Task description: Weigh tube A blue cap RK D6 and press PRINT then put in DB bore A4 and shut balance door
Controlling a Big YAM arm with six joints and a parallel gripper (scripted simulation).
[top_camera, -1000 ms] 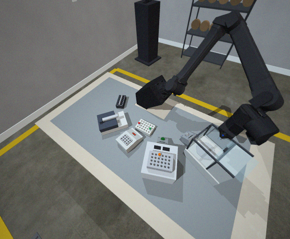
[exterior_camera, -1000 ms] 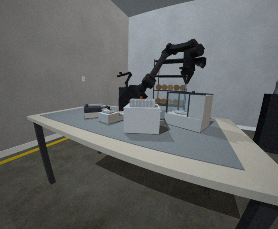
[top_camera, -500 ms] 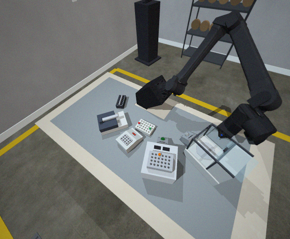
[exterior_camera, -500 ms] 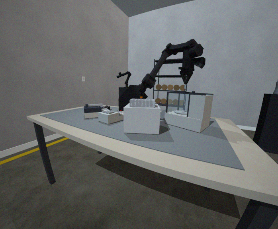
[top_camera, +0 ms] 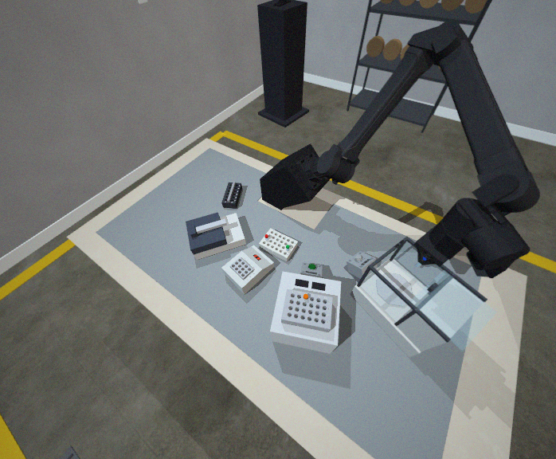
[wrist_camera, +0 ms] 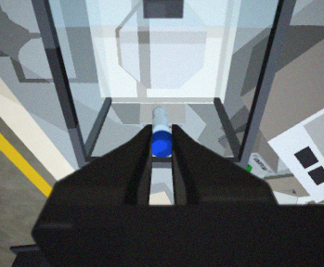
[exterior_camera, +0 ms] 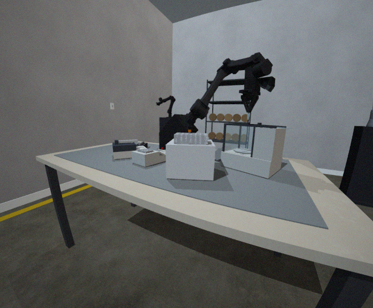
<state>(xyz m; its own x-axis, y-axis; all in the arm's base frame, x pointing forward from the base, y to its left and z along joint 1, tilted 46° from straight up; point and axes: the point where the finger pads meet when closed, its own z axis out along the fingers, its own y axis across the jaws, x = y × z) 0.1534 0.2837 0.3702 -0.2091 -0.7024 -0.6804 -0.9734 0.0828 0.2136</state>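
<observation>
Currently our gripper [top_camera: 424, 260] [exterior_camera: 249, 110] [wrist_camera: 162, 133] is clamped on tube A [wrist_camera: 162, 143]; our wrist view alone shows its clear body below the cap.

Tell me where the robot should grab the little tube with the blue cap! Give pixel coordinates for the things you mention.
I'd pinch the blue cap [top_camera: 424, 258] [wrist_camera: 162, 144] from above, one finger on each side, as the gripper [wrist_camera: 162, 133] does now. The cap is round and sits on top, with the thin clear tube [wrist_camera: 160, 117] hanging below it. That likely leaves the tube's bottom free to go down through the glass box's top first.
</observation>
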